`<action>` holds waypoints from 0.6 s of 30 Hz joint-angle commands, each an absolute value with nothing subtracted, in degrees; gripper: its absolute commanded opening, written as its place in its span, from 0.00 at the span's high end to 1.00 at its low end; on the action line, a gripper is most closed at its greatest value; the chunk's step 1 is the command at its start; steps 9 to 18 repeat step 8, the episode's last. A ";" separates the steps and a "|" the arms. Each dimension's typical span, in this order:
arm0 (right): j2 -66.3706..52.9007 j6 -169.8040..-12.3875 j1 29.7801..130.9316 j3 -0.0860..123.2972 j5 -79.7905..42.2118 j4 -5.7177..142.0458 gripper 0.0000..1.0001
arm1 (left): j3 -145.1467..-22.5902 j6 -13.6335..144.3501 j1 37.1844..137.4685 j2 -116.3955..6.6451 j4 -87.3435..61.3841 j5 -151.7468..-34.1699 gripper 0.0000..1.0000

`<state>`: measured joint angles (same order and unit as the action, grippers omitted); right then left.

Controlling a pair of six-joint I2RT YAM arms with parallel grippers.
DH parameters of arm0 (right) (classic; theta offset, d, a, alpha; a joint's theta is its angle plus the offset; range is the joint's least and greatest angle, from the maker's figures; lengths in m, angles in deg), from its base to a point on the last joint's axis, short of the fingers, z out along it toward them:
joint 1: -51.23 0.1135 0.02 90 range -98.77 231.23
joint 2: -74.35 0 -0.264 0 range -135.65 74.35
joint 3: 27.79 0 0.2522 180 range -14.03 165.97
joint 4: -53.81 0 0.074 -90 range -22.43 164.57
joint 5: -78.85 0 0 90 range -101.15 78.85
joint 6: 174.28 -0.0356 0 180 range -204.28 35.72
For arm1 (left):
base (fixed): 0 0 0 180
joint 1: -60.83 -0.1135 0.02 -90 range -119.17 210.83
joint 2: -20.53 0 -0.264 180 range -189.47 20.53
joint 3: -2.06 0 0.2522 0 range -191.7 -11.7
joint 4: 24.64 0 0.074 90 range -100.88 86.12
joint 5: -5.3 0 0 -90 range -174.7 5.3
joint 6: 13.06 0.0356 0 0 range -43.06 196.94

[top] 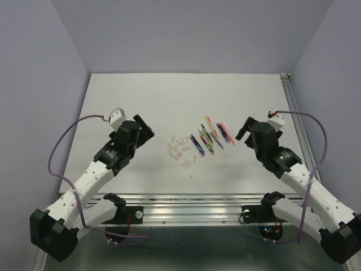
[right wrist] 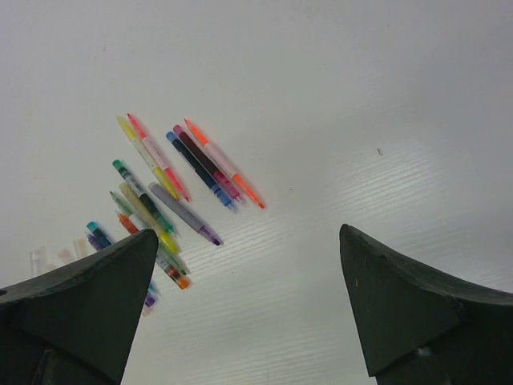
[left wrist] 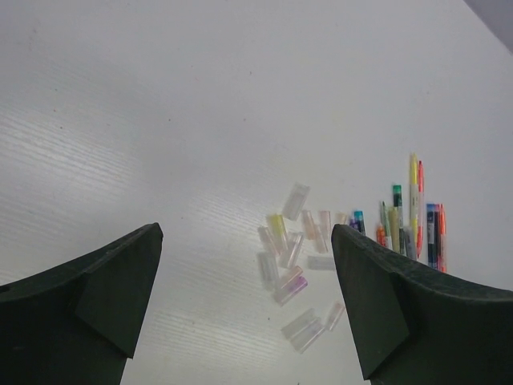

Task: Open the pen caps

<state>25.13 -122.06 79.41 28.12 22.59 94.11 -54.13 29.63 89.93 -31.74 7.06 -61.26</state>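
Note:
Several thin coloured pens (top: 210, 135) lie uncapped in a loose cluster at the table's middle, also in the right wrist view (right wrist: 172, 188) and at the right of the left wrist view (left wrist: 410, 216). Several pale translucent pen caps (top: 180, 150) lie scattered just left of the pens, also in the left wrist view (left wrist: 292, 249). My left gripper (top: 145, 128) is open and empty, left of the caps. My right gripper (top: 242, 131) is open and empty, right of the pens.
The white table (top: 141, 96) has a metal rail along its right edge (top: 296, 113) and front edge (top: 192, 203). Purple cables loop from each wrist. Grey walls surround the table.

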 commanded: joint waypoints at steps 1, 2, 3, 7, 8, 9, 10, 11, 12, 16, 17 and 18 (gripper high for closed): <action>25.48 -123.83 79.27 28.42 25.41 94.02 0.00 | -53.45 29.39 89.39 -31.06 6.09 -60.70 0.01; 25.65 -123.92 79.35 28.34 25.50 94.02 0.00 | -53.27 29.39 89.39 -30.89 5.83 -60.70 0.01; 25.92 -123.92 79.27 28.25 25.85 93.94 0.00 | -53.01 29.39 89.39 -30.62 5.48 -60.70 0.01; 26.62 -123.92 79.35 27.89 27.52 93.76 0.00 | -52.92 29.65 89.22 -29.75 4.86 -60.44 0.01; 26.80 -124.09 79.27 27.98 27.87 93.67 0.00 | -53.01 29.74 89.13 -29.57 4.94 -60.18 0.01; 26.80 -124.09 79.27 27.98 27.87 93.67 0.00 | -53.01 29.74 89.13 -29.57 4.94 -60.18 0.01; 26.80 -124.09 79.27 27.98 27.87 93.67 0.00 | -53.01 29.74 89.13 -29.57 4.94 -60.18 0.01; 26.80 -124.09 79.27 27.98 27.87 93.67 0.00 | -53.01 29.74 89.13 -29.57 4.94 -60.18 0.01; 26.80 -124.09 79.27 27.98 27.87 93.67 0.00 | -53.01 29.74 89.13 -29.57 4.94 -60.18 0.01; 26.80 -124.09 79.27 27.98 27.87 93.67 0.00 | -53.01 29.74 89.13 -29.57 4.94 -60.18 0.01; 26.80 -124.09 79.27 27.98 27.87 93.67 0.00 | -53.01 29.74 89.13 -29.57 4.94 -60.18 0.01; 26.80 -124.09 79.27 27.98 27.87 93.67 0.00 | -53.01 29.74 89.13 -29.57 4.94 -60.18 0.01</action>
